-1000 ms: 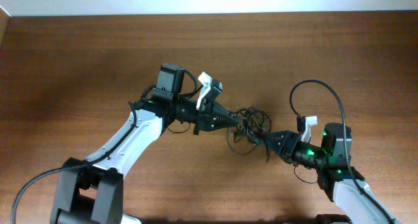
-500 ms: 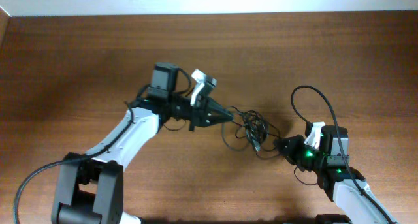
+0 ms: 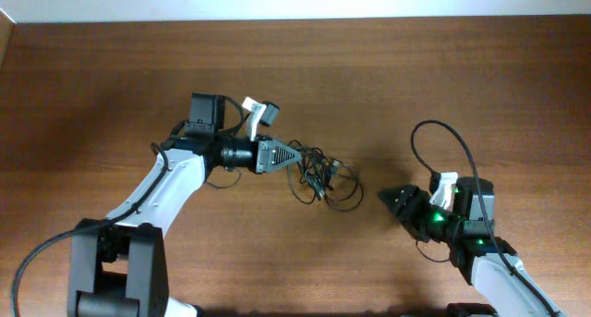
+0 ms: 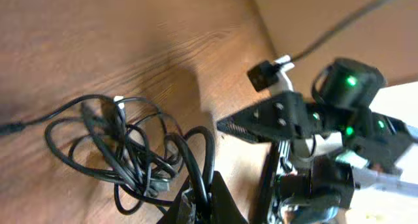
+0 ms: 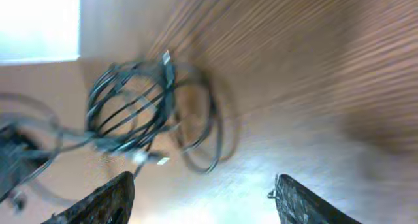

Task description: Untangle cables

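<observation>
Cables (image 4: 134, 165) tangled, left hand (image 4: 199, 196) pinching (wrist view)

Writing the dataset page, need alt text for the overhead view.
Left claw shut on a tangled bundle of thin black cables on a wooden table; right claw open, empty, apart from the bundle.

L arm (image 3: 171, 178) stretched up from lower left, L gripper (image 3: 294, 154) pointing right & pinched tight on cables (image 3: 319, 176). R arm (image 3: 485, 257) sat low at lower right, R gripper (image 3: 388, 199) aimed left, fingers spread wide w/ nothing betw. them.
</observation>
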`<action>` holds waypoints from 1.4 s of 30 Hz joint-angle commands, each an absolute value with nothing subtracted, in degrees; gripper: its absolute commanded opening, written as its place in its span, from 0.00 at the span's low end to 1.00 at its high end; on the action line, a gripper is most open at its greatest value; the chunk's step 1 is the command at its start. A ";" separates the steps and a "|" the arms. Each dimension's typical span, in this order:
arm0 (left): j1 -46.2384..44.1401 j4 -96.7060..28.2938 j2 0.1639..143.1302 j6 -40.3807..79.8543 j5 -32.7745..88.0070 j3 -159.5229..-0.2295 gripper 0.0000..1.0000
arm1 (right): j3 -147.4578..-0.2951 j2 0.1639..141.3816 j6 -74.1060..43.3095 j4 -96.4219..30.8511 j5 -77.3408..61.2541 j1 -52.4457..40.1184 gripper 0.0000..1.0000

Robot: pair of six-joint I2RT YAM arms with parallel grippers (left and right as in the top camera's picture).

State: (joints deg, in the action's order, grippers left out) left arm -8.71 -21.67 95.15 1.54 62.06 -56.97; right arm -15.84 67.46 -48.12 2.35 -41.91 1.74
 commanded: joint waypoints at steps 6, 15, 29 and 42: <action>-17.93 -26.50 94.17 31.68 0.08 -57.41 0.13 | -15.44 67.61 -56.45 2.37 -40.14 -8.82 0.69; -18.70 -32.75 94.17 31.66 28.16 -57.36 1.00 | -15.44 67.66 -56.42 1.41 -24.47 -14.39 0.79; -25.08 -31.09 93.12 43.03 -6.96 -57.39 0.74 | -15.42 67.66 -55.77 -0.27 -22.76 -14.39 0.87; -24.03 -14.20 87.07 -19.03 13.47 -57.47 0.99 | -15.44 67.66 -56.05 -0.62 -22.02 -14.39 0.88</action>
